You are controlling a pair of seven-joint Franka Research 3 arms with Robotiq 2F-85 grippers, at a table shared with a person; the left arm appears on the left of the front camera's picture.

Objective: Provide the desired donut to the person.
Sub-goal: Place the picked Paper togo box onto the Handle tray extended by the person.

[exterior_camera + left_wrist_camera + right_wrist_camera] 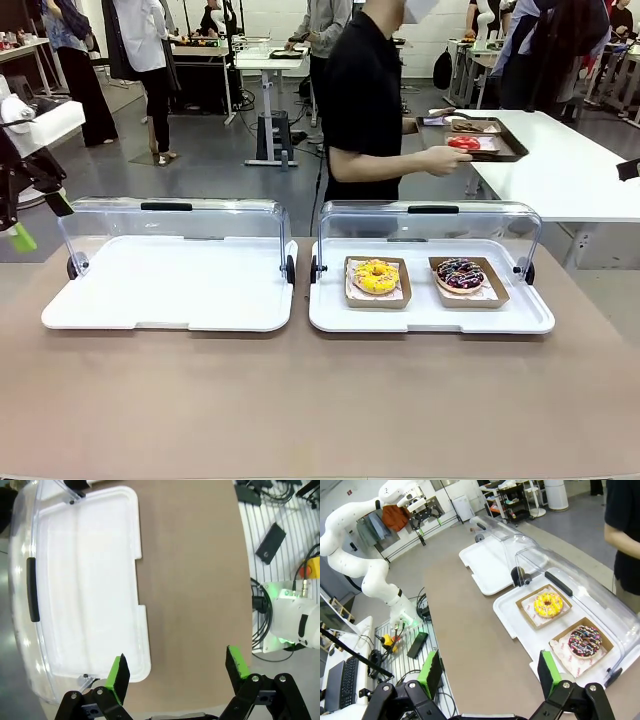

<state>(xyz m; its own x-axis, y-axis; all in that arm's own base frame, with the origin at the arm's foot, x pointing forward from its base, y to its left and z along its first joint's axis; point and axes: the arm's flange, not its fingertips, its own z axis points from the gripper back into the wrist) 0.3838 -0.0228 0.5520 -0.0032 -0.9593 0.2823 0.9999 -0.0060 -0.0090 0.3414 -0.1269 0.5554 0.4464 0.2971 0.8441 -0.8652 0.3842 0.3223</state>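
Nearby, two donuts point(376, 276), untouched.

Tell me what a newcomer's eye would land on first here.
Two bright donuts in cardboard trays sit in the right white display tray: a yellow donut on the left, a chocolate sprinkled donut on the right. The left display tray beside it holds nothing. Beyond them, the person carries a brown tray with a red donut.

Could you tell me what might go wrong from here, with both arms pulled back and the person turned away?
1. The person is turned to a side tray; no choice is signalled, so the wrong donut may be taken.
2. The yellow donut and chocolate donut sit under the raised lid; an end effector reaching in might strike it.
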